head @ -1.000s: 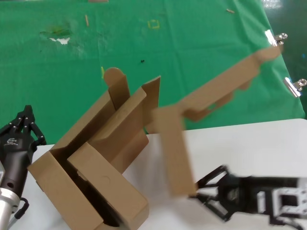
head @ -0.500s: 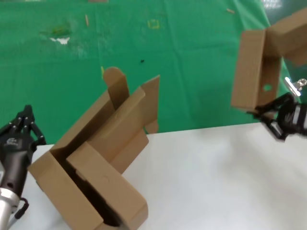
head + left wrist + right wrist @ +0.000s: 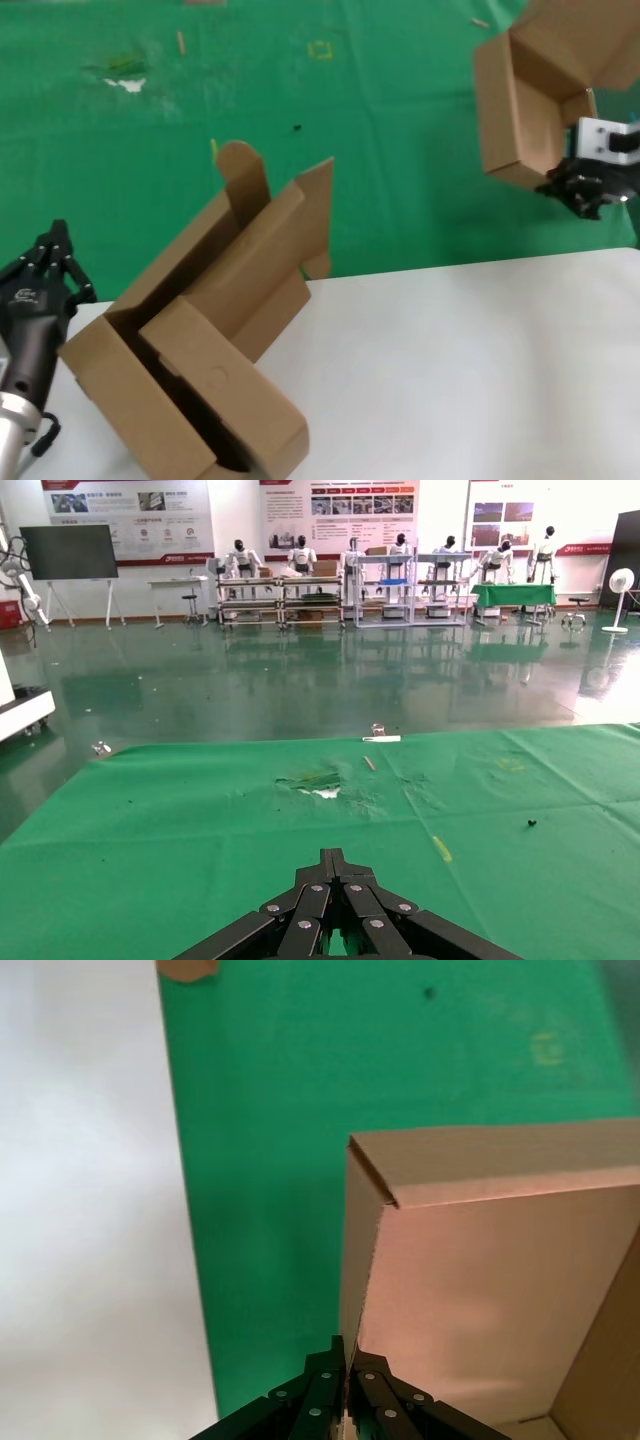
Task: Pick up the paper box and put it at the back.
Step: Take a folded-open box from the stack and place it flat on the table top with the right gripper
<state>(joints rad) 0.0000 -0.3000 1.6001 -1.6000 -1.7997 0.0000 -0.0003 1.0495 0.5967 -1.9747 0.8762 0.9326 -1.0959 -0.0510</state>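
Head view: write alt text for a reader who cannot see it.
The right gripper holds the open paper box by its wall, raised above the green cloth at the right edge. Two nested brown boxes lie at lower left across the edge of the white table, with the left gripper idle beside them.

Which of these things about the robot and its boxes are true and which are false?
1. The right gripper holds the paper box up over the green cloth. True.
2. The left gripper is holding a box too. False: it holds nothing, sitting shut beside the nested brown boxes.
3. The held box lies flat on the white tabletop. False: it is in the air.
4. The nested boxes sit partly on the white table. True.
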